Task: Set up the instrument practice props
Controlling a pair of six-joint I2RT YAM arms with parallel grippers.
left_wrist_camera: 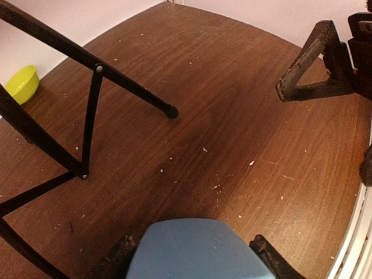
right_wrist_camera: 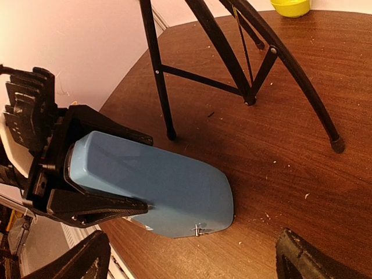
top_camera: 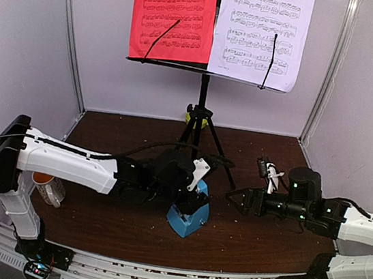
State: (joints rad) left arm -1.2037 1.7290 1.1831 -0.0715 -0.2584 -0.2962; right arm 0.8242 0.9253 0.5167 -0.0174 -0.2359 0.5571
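The blue metronome (top_camera: 188,217) is sitting near-centre on the table (top_camera: 255,241), your left end effector (top_camera: 190,205) grasping it, your right end effector (top_camera: 237,201) hovering released just to its right.

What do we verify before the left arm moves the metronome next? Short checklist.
1. Left gripper clamped on the blue metronome: ok.
2. Right gripper open, apart from the metronome: ok.
3. Red sheet and white sheet up on the music stand: ok.
4. Room to the nearest tripod leg: not ok, its foot looks close beside the metronome.
5. Metronome base flat on the table: cannot tell.
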